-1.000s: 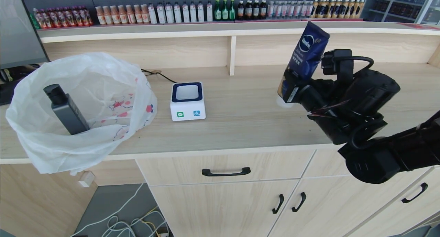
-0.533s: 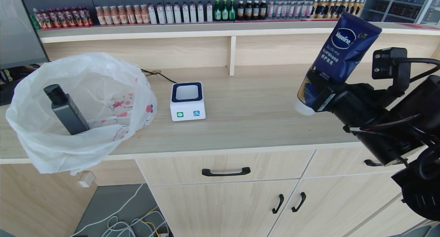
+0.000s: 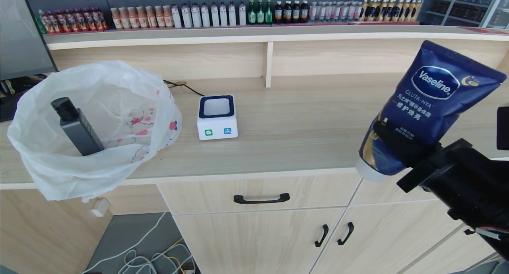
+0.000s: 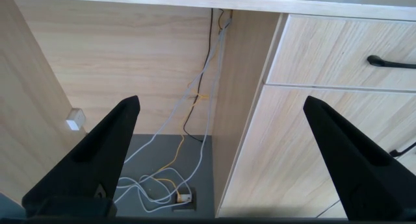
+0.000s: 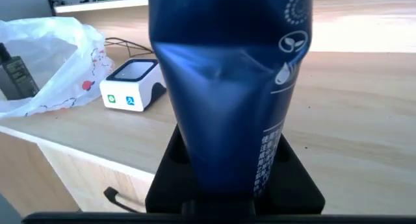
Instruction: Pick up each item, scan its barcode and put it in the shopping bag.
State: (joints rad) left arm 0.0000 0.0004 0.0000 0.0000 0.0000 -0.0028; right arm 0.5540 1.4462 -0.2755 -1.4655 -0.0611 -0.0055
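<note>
The white shopping bag (image 3: 95,123) stands open on the left of the wooden counter (image 3: 298,119). One dark grey bottle (image 3: 77,127) stands in it, leaning against the bag's near wall; through the plastic, whether anything else lies beneath it is hard to tell. The white scanner (image 3: 217,117) sits just beside the bag, its window facing up. The right gripper (image 3: 401,146) is clenched on the blue tube (image 3: 429,111), held in the air over the counter's right front edge, white cap down and crimped end up, well apart from bag and scanner. The left gripper (image 4: 221,159) hangs below counter level with fingers spread wide, grasping nothing, facing the cabinet front (image 4: 325,120) and floor cables (image 4: 162,185).
</note>
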